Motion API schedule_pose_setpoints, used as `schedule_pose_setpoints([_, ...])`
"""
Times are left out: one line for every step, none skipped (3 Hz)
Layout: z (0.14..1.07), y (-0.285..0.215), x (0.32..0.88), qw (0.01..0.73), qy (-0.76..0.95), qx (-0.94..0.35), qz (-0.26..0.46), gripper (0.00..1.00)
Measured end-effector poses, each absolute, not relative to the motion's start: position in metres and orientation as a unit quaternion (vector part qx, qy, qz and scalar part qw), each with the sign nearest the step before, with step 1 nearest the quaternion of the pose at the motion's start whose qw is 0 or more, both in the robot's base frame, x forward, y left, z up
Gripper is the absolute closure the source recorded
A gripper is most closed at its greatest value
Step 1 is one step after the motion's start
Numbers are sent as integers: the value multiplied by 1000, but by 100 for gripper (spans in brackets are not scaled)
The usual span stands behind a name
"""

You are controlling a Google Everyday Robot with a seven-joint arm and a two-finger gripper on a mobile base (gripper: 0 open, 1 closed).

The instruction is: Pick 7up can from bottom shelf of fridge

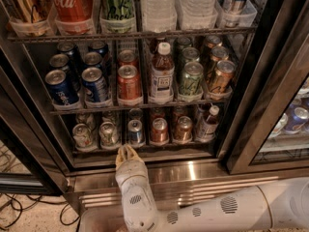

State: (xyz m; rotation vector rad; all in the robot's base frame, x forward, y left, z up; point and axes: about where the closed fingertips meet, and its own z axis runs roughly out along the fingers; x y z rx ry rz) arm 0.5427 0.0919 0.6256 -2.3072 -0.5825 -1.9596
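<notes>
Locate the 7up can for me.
The 7up can stands on the bottom shelf, left side, next to the blue can; the gripper is just below-right of it.

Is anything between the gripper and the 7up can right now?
Nothing visible. The gripper hovers at the front edge of the bottom shelf; the 7up can stands in the front row, just up and left of it. Only the blue-and-silver can crowds it on the right.
</notes>
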Motion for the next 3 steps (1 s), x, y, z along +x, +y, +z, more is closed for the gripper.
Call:
schedule_pose_setpoints([624,105,543,25,-202,-739,-642,100])
schedule_pose_setpoints([622,117,543,21,-213,-732,-647,100])
schedule_pose_setpoints([619,129,542,14,-217,-721,-658,100])
